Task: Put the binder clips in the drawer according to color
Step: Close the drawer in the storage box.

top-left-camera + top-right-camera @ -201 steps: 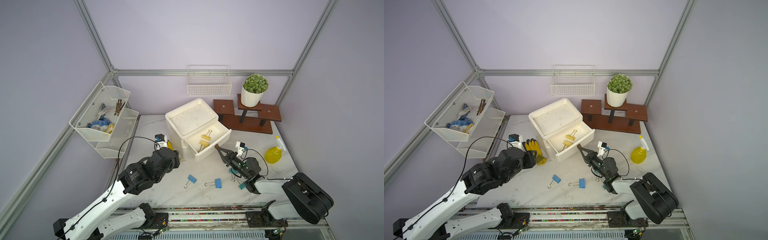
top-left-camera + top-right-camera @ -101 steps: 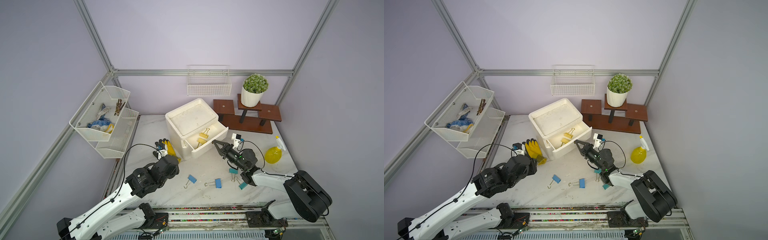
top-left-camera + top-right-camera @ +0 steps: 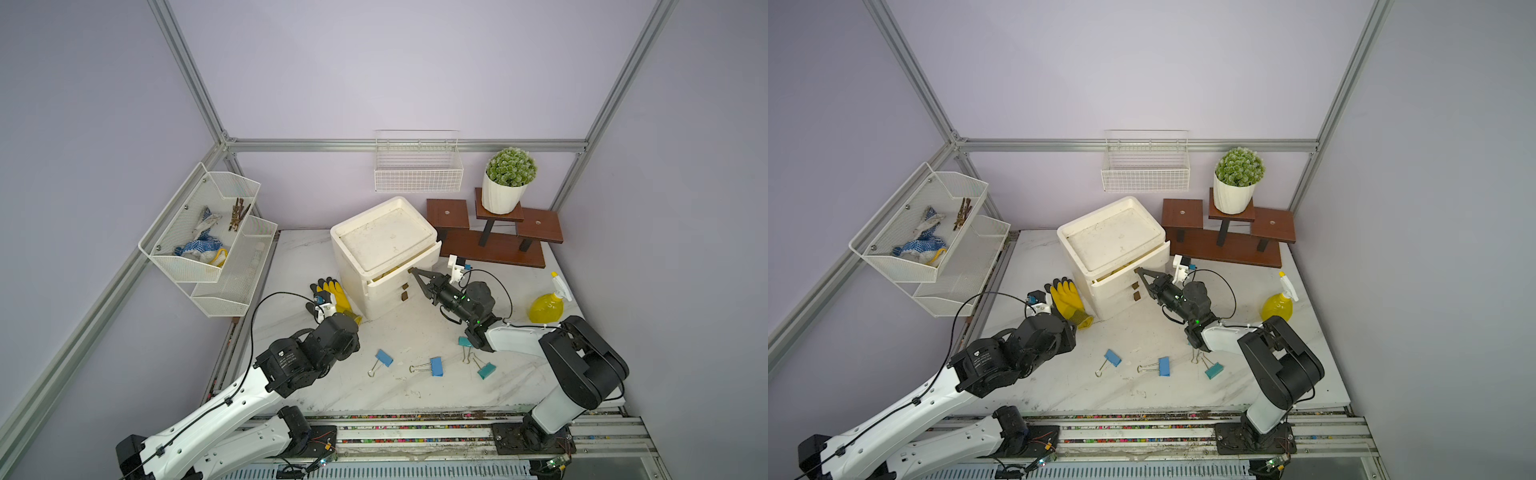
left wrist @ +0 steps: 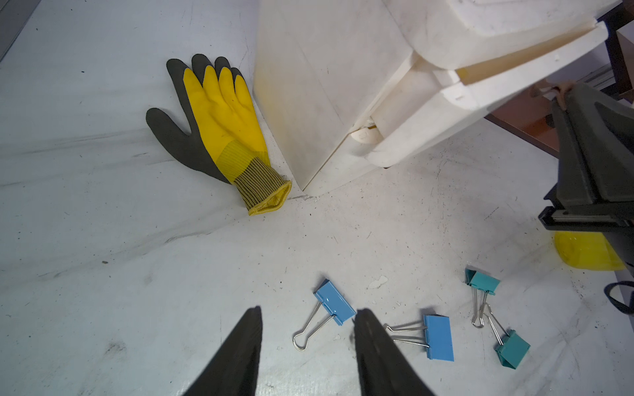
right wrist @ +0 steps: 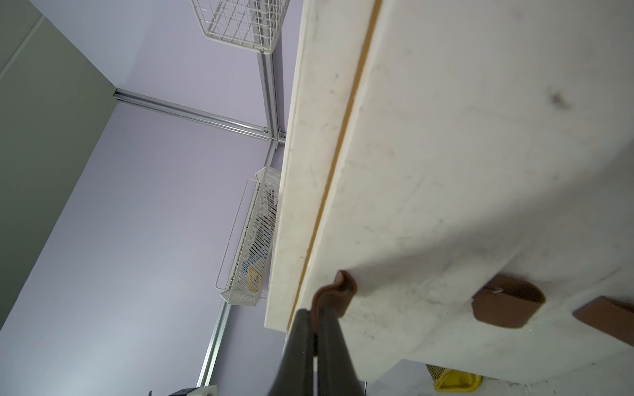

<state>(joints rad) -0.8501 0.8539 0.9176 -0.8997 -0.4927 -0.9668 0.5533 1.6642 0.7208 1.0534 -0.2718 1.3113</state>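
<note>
White plastic chest of 3 stacked drawers (image 3: 386, 245) stands toward the back of the pale marble surface (image 3: 374, 395), its top drawer (image 3: 419, 258) ajar by a thin slit. The right claw (image 3: 412, 272) is clamped on that drawer's small brown tab handle (image 5: 338, 291), both fingers pinching it in the right wrist view. The left claw (image 4: 308, 310) hangs well above the surface, fingers apart with nothing gripped.

Just ahead of its fingertips lies 1 blue binder clip (image 4: 334, 307), with a second blue clip (image 4: 439, 337) near it. Beyond them, 1 teal binder clip (image 4: 482, 282) and the other teal clip (image 4: 513, 349) lie with their wire handles crossing. In a top view the right arm partly covers the first teal one. All 4 rest on the surface, well apart from the chest.

Bare marble runs from the clips to the front edge. A yellow-and-grey work glove (image 4: 219, 116) lies flat along the chest's side, its cuff by the front corner. A yellow spray bottle (image 3: 546, 307) stands near the right edge.
</note>
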